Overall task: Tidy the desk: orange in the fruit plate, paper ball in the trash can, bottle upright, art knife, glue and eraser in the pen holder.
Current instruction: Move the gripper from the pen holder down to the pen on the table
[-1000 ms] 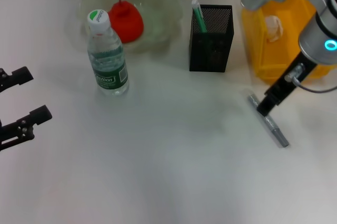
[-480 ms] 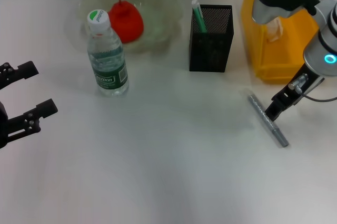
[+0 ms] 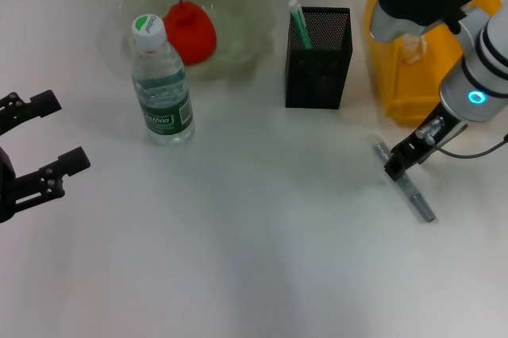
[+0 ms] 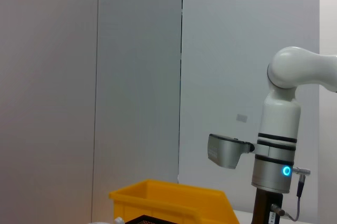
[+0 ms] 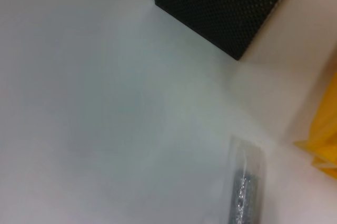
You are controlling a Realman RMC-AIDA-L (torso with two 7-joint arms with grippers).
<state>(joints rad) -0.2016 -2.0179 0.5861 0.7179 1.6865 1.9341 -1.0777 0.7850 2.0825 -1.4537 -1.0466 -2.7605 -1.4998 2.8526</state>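
Note:
The grey art knife (image 3: 413, 193) lies on the table in front of the yellow trash can (image 3: 444, 84). My right gripper (image 3: 398, 163) is low over the knife's far end; the right wrist view shows the knife (image 5: 243, 195) close below. A white paper ball (image 3: 411, 41) lies in the trash can. The bottle (image 3: 161, 84) stands upright. The red-orange fruit (image 3: 190, 31) sits in the glass fruit plate (image 3: 246, 5). The black mesh pen holder (image 3: 317, 60) holds a green-and-white stick (image 3: 298, 24). The eraser is out of view. My left gripper (image 3: 44, 136) is open and empty at the table's left edge.
The pen holder (image 5: 221, 3) and a corner of the trash can (image 5: 324, 129) show in the right wrist view. The left wrist view looks across at the right arm (image 4: 276, 150) and the trash can's rim (image 4: 168, 195).
My right gripper came down toward the knife's far end, with only a small sideways shift. The knife has not moved. My left gripper drifted slightly right.

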